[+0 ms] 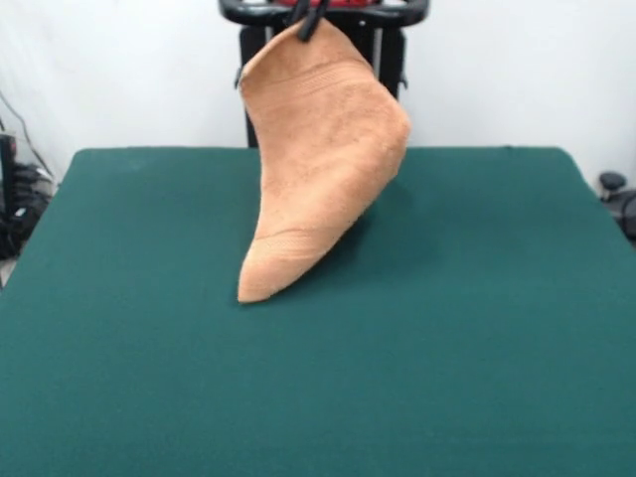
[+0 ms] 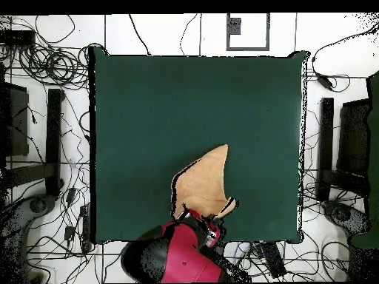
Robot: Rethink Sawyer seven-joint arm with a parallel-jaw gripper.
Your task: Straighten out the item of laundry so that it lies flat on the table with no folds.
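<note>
as pinched, towel beneath end effector

No legible text, labels, brands or numbers anywhere. The towel shows plain terry with no readable tag, the green table around it carries no markings, and the red arm housing shows no lettering.
</note>
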